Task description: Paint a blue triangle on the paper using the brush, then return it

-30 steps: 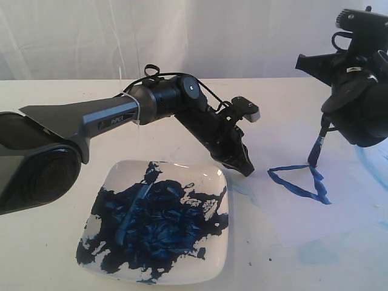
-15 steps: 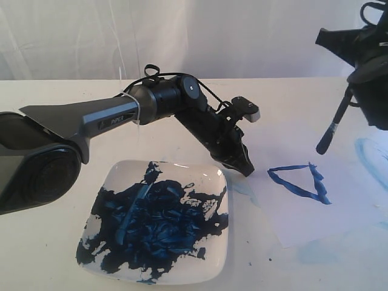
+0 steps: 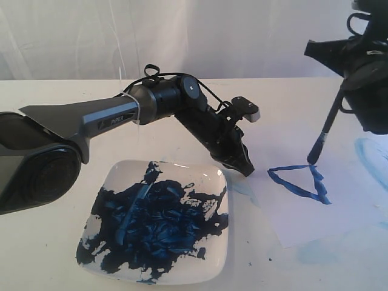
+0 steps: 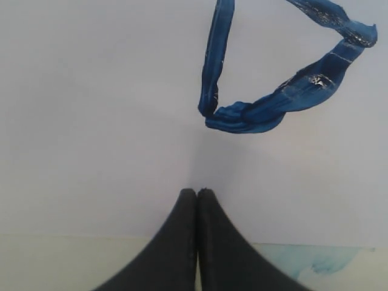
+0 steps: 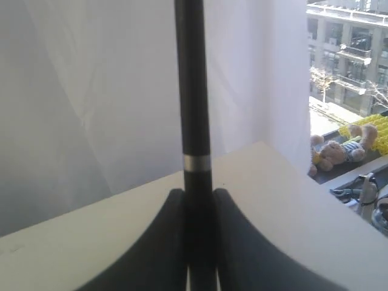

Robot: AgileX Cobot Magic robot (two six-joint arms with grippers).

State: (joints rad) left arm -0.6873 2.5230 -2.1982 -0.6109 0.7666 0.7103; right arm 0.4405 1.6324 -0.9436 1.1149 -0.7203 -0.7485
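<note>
The blue triangle (image 3: pixel 300 182) is a thick dark outline on the white paper (image 3: pixel 315 218). My right gripper (image 3: pixel 344 91) hangs at the upper right, shut on the black handle of the brush (image 3: pixel 326 128). The brush slants down, and its stained tip sits at the triangle's top corner; whether it touches I cannot tell. In the right wrist view the brush (image 5: pixel 193 91) runs straight out between the fingers of the right gripper (image 5: pixel 197 194). My left gripper (image 3: pixel 245 168) is shut and empty, with its tip on the paper's left edge. The left wrist view shows the left gripper (image 4: pixel 197 193) on the paper (image 4: pixel 91 121) near the triangle (image 4: pixel 285 100).
A glossy square plate (image 3: pixel 219 245) smeared with dark blue paint stands at the front left, under the left arm. A pale blue curved smear (image 3: pixel 370 154) marks the table at the far right. A faint blue stain (image 3: pixel 318 251) lies by the paper's front edge.
The right gripper lifted the brush off the paper and swung it right, then brought the tip back down to the triangle's top corner. The left arm has not moved.
</note>
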